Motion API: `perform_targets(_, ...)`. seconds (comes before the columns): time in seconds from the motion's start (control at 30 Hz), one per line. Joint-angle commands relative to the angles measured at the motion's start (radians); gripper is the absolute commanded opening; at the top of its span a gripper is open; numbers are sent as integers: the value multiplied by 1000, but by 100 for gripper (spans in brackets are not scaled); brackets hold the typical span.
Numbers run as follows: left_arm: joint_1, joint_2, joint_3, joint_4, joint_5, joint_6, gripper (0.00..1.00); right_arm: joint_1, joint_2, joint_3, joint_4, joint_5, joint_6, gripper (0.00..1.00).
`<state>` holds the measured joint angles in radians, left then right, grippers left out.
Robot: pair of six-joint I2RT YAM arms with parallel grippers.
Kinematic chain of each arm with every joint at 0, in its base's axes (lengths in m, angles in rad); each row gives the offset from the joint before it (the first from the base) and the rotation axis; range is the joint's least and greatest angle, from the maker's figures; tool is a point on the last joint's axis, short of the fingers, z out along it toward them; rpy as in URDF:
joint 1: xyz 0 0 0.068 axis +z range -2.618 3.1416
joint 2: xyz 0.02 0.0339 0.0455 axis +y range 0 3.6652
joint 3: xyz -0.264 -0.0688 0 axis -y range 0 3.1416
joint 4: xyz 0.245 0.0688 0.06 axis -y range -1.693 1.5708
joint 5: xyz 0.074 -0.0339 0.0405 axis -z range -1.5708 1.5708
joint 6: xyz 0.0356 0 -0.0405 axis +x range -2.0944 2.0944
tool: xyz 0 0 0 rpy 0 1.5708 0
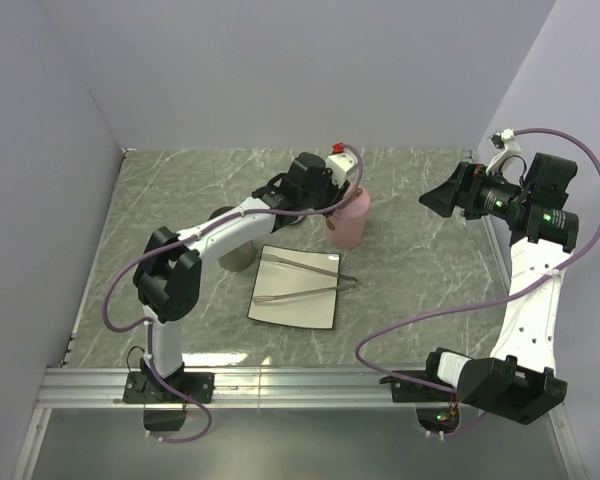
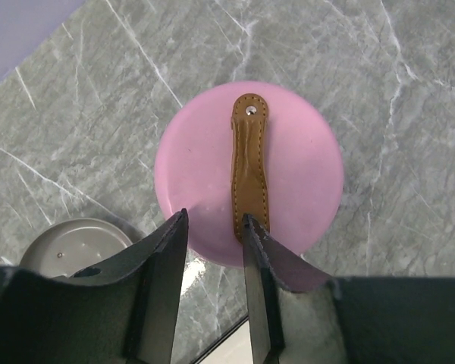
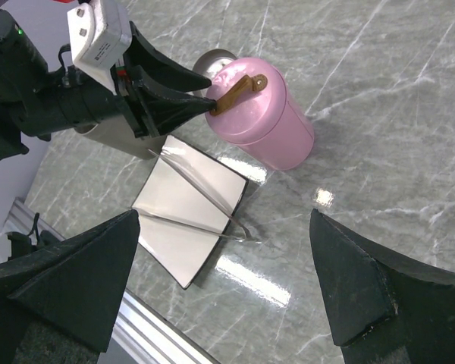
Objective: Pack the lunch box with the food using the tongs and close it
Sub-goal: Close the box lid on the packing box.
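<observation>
Black fingers (image 2: 163, 273) of the left gripper (image 2: 214, 216) fill the bottom of the left wrist view. They stand partly apart with a clear gap between them, and nothing is clamped. Their tips hang over the near edge of the pink lunch box (image 2: 205, 152). The finger on the right of the frame sits at the near end of the brown leather strap (image 2: 249, 167), and it is not clear whether it touches. The strap runs across the round lid, which is on, and is fixed by a small metal rivet at its far end.

In the overhead view the lunch box stands upright at the centre of the frame, just above the upper right corner of the white square plate (image 1: 295, 312). The silver tongs (image 1: 300, 266) lie on that plate. Their two thin arms are spread toward its left side and meet at the right, where the joined end pokes past the plate's edge.

At the lower left of the left wrist view, a round grey metal vessel (image 2: 72, 246) sits close beside the lunch box, partly hidden by the finger.

On the right of the overhead frame, the right gripper (image 3: 224, 214) hangs high above the marbled grey table (image 1: 180, 190). It is well apart from the lunch box, with its jaws spread wide and holding nothing.
</observation>
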<state>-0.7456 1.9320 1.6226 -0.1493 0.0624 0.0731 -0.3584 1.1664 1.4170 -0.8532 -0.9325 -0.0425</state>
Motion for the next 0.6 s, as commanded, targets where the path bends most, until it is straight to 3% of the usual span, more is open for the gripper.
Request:
perform_targets(0.0,14,4,6,-32,28,-45,40,-8,-20,-1,23,-20,-3,100)
perform_targets(0.27,18,35,46,-68,96,-53,38,-10,-25,-10,25,-22,-5,100)
perform_targets(0.57,18,-16,105,-81,71,-16,43,-10,-27,-35,29,-32,-5,100)
